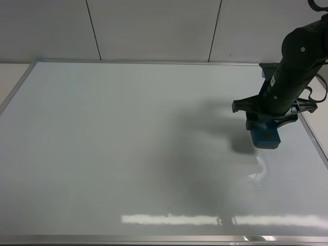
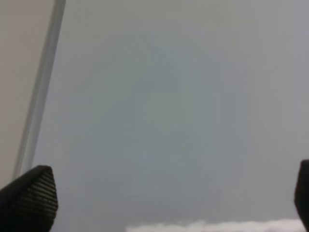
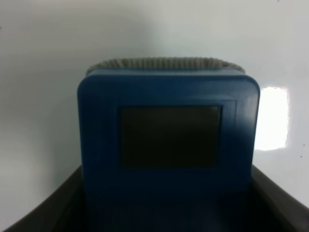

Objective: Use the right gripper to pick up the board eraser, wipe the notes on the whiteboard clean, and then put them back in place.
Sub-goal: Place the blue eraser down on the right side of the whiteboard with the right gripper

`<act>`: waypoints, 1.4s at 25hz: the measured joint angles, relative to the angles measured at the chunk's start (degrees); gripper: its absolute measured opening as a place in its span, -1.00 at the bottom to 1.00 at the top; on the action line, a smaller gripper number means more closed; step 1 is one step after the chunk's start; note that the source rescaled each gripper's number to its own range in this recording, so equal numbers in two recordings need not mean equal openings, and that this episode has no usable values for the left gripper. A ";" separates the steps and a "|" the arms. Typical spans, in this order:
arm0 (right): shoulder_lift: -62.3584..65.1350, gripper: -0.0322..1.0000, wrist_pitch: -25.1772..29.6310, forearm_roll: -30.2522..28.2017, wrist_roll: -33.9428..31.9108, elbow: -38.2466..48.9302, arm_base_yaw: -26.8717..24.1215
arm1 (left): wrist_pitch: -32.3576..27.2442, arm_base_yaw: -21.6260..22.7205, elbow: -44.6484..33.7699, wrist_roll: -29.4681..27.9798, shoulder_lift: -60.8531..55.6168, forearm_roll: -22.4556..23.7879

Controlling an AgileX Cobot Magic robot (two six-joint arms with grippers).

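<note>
Whiteboard (image 1: 128, 154) w/ thin silver frame (image 1: 154, 62) lies flat under the right gripper (image 1: 263, 127). Most of the board spreads away from the claw twd the left of the high view, and the frame's rt rail runs just beside the claw on its other side. Black arm (image 1: 294, 56) drops to the claw from the far rt corner. Right gripper is clamped narrow on the board eraser (image 1: 265, 137), a finger on each side. Eraser pokes out past the fingertips, low over the board, shadow just beside it; can't tell if it touches. Left gripper (image 2: 166, 200) is spread wide over the board, near the frame. On the eraser: dark grey patch (image 3: 169, 136) faces the wrist cam, grey ribbed felt (image 3: 164, 64) at the edge farthest from the claw.
</note>
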State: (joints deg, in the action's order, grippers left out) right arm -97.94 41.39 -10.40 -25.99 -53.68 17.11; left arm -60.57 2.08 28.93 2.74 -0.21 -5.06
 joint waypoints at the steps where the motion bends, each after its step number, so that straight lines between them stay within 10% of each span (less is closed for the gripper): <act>1: -0.06 -0.92 0.00 0.00 0.00 0.00 0.00 | 0.00 0.00 0.00 0.00 0.00 0.00; 35: -5.66 -0.92 -2.98 -4.27 -1.51 0.00 0.22 | 0.00 0.00 0.00 0.00 0.00 0.00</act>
State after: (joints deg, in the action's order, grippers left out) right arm -103.59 38.41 -14.67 -27.50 -53.68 17.33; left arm -60.57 2.08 28.93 2.74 -0.21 -5.06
